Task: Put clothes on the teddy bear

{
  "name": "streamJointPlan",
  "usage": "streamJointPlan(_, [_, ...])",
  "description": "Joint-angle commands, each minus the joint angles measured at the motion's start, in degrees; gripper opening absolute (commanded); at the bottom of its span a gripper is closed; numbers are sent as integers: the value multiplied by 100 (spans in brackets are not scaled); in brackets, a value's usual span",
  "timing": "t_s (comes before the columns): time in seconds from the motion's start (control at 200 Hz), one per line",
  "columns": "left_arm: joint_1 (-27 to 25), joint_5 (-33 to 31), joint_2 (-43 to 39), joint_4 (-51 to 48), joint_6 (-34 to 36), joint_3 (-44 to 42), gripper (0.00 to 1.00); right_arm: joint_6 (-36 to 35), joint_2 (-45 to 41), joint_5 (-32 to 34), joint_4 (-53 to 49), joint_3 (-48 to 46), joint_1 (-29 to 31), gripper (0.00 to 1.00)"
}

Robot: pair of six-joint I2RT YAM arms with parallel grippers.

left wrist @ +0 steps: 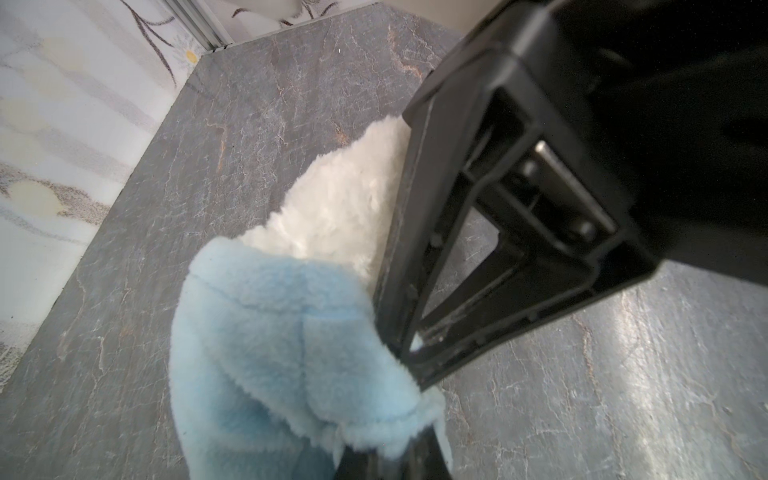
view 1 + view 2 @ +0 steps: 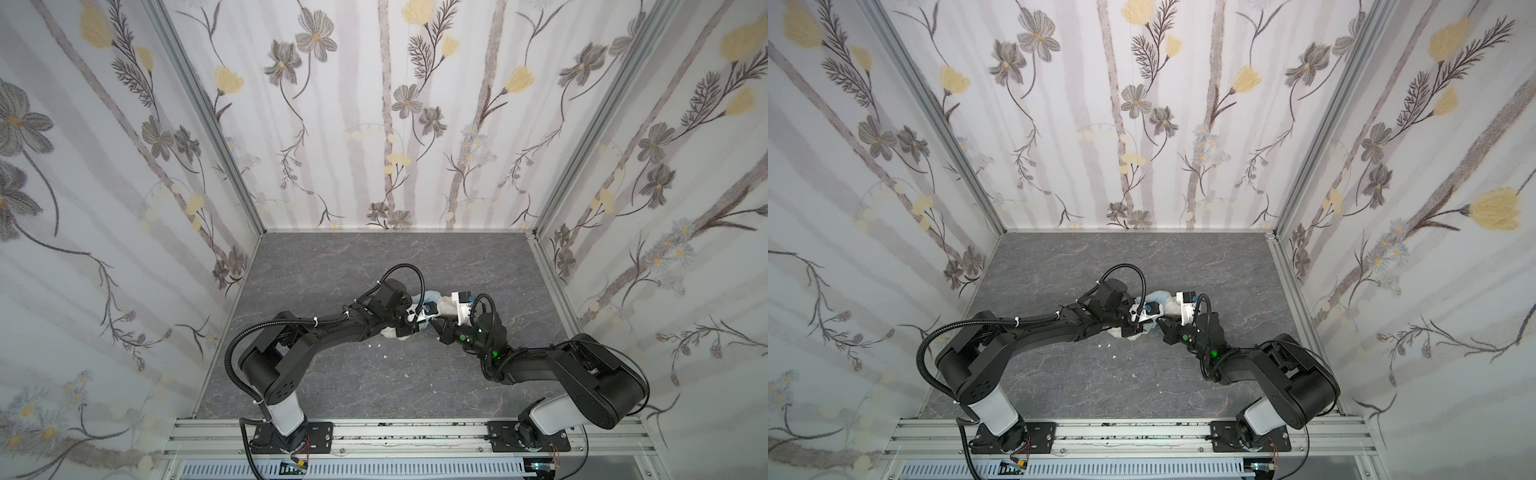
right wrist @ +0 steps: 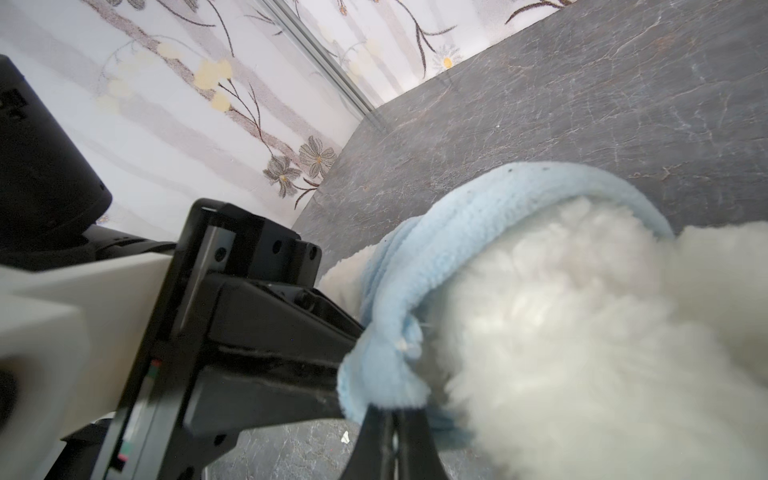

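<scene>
In both top views the arms cover most of the teddy bear [image 3: 561,332], mid-counter [image 2: 374,382]; its face is hidden. Fluffy white fur shows, with a light-blue hoodie [image 1: 257,332] bunched round it. The left end effector [image 1: 386,457] and right end effector [image 3: 392,436] each pinch hoodie fabric tight.

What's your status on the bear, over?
Left gripper and right gripper shut on hoodie. Hoodie bunched round teddy bear, partly on. Grippers crowd each other.

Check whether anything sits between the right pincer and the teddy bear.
Only the blue hoodie: the right pincer is shut on its edge, which is bunched against the teddy bear's fur. Nothing else visible between them.
</scene>
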Motion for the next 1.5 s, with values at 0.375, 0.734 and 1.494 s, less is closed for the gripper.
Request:
streamJointPlan(0.375, [26, 335, -822, 156, -179, -338, 0, -1082, -673, -550, -553, -65, -486, 0])
streamJointPlan(0.734, [64, 476, -1201, 209, -132, -691, 0, -1091, -1396, 852, -1841, -116, -542, 0])
streamJointPlan(1.494, [-93, -445, -893, 237, -177, -558, 5, -1125, -1255, 243, -1037, -203, -332, 0])
